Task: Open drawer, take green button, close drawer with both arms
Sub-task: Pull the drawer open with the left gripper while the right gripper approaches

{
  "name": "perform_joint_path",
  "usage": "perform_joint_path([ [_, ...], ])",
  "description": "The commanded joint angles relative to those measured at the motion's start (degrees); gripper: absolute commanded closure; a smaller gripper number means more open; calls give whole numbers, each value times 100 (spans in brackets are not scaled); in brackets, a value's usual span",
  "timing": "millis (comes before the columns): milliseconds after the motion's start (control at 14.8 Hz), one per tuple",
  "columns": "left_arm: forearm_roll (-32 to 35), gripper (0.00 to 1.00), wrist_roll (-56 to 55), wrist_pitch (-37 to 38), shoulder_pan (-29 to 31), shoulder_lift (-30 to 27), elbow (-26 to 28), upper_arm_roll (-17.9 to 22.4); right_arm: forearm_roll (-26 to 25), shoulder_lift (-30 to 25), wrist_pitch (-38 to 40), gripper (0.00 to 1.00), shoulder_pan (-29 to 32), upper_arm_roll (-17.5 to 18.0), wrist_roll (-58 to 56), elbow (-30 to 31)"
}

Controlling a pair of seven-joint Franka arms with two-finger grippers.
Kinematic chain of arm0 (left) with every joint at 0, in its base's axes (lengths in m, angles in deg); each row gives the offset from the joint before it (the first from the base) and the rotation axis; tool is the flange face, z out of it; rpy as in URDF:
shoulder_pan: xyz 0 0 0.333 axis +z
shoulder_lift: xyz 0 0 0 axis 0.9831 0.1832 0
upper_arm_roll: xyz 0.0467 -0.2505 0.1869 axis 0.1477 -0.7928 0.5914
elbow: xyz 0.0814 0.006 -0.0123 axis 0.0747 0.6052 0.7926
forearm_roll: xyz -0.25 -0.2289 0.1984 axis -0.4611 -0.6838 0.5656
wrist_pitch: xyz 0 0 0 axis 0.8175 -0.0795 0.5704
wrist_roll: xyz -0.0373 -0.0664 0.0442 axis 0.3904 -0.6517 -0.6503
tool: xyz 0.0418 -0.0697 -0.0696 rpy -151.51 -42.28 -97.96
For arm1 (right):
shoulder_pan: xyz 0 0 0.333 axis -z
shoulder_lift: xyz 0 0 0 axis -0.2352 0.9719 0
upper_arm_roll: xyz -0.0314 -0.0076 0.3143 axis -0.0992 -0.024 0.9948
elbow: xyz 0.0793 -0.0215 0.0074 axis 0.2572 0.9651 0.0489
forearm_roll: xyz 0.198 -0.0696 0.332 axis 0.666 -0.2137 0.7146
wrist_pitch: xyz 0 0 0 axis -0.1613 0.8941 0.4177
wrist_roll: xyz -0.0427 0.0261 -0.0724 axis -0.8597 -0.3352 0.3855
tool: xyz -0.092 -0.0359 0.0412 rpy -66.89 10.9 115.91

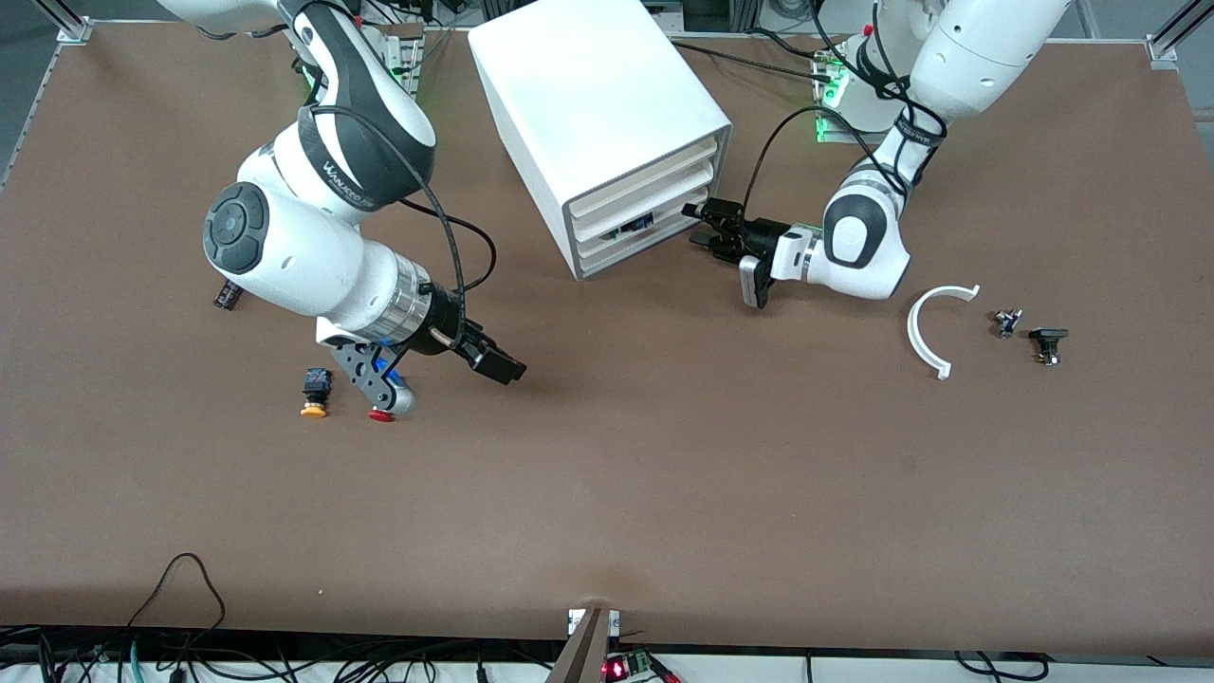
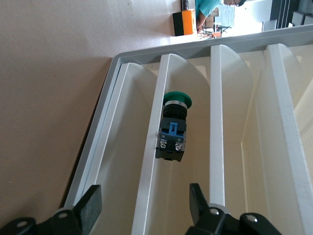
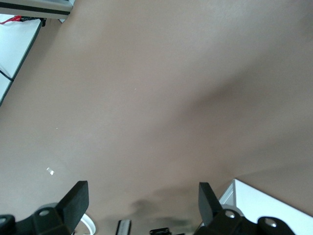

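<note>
The white cabinet (image 1: 597, 114) stands at the back middle of the table. Its lowest drawer (image 1: 634, 250) sits level with the drawers above it. The green-capped button (image 1: 634, 226) lies on its side in a slot above the lowest one. It shows over the cream front (image 2: 149, 181) in the left wrist view (image 2: 172, 132). My left gripper (image 1: 707, 230) is open just in front of the cabinet's drawers, its jaws (image 2: 144, 196) wide apart and empty. My right gripper (image 1: 498, 365) is open and empty over bare table toward the right arm's end, its jaws (image 3: 142, 193) wide apart.
An orange-capped button (image 1: 315, 392) and a red-capped one (image 1: 382, 415) lie beside the right gripper. A small dark part (image 1: 227, 295) lies under the right arm. A white curved piece (image 1: 934, 327) and two small parts (image 1: 1007, 323) (image 1: 1048, 343) lie toward the left arm's end.
</note>
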Motion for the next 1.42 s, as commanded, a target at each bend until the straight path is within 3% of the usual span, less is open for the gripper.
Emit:
perform_joint_path([
  [0, -424, 20, 188, -429, -94, -26, 190, -237, 150, 129, -56, 1, -62, 11, 155, -163],
  [404, -469, 29, 196, -545, -182, 53, 199, -291, 150, 199, -407, 1, -229, 11, 443, -198],
  [607, -460, 59, 293, -544, -208, 176, 190, -414, 150, 225, -487, 1, -335, 11, 594, -234],
  [742, -451, 95, 302, -527, -226, 194, 190, -414, 142, 278, -487, 1, -405, 11, 708, -321],
  [809, -451, 100, 302, -527, -252, 185, 190, -406, 133, 322, -478, 1, -423, 11, 778, -391],
  [1213, -346, 100, 232, -527, -77, 176, -20, -318, 71, 550, -408, 1, -624, -24, 1174, -761],
  [1348, -66, 100, 170, -536, 28, 229, -257, -204, -165, 586, -408, 1, -678, -24, 1340, -787],
])
